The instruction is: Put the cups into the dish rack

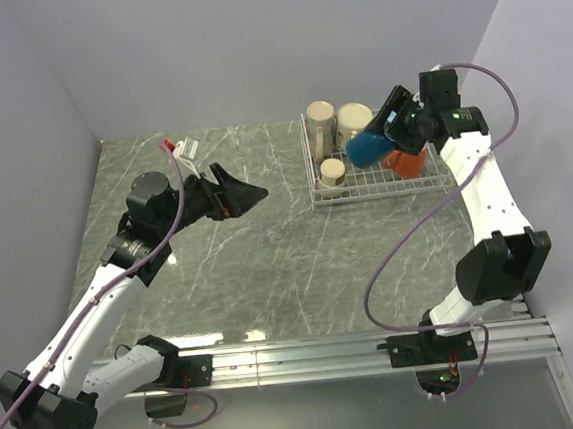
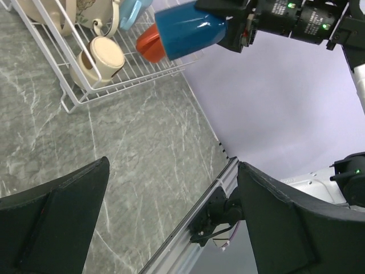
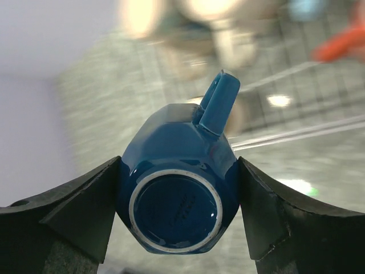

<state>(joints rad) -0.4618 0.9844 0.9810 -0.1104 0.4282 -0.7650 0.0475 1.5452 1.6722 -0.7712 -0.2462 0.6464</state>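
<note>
The white wire dish rack (image 1: 365,194) stands at the table's far right. In it I see a cream mug (image 1: 320,119), a white mug (image 1: 355,120), a small pale mug (image 1: 332,173) and an orange mug (image 1: 409,162). My right gripper (image 1: 380,136) is shut on the dark blue mug (image 1: 365,148) and holds it on its side above the rack. In the right wrist view the mug's base (image 3: 175,210) faces the camera, handle up. The left wrist view shows the rack (image 2: 68,103), a light blue mug (image 2: 134,11) and the held mug (image 2: 185,28). My left gripper (image 1: 240,193) is open and empty, left of the rack.
A white tag with a red piece (image 1: 182,148) is on my left arm, above the marble table. A metal rail (image 1: 309,353) runs along the near edge. Walls close in the table at the back and left.
</note>
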